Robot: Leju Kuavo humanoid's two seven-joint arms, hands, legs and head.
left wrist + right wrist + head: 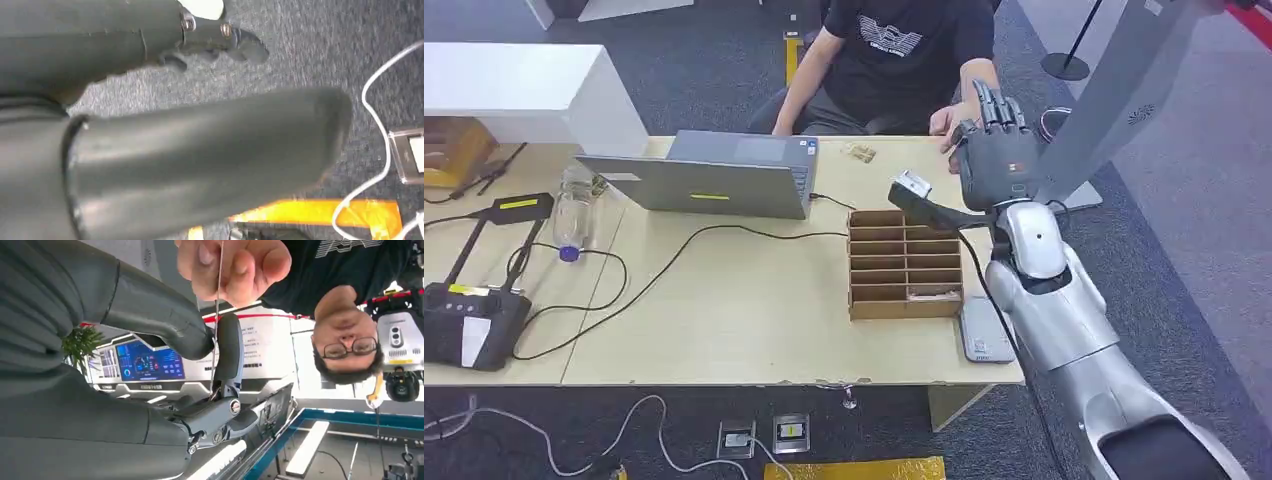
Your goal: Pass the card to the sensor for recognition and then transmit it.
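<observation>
pinching the card (216, 330) edge-on between thick grey thumb and a darker finger (228, 347) of the right hand (994, 150), raised with fingers upward over the far right of the pale wooden table (754, 310). thin, flat card, also gripped at its other end by a person's hand (232, 267). beside the slotted cardboard rack (904, 262). left hand (200, 145) hanging over grey carpet; finger spread unclear.
</observation>
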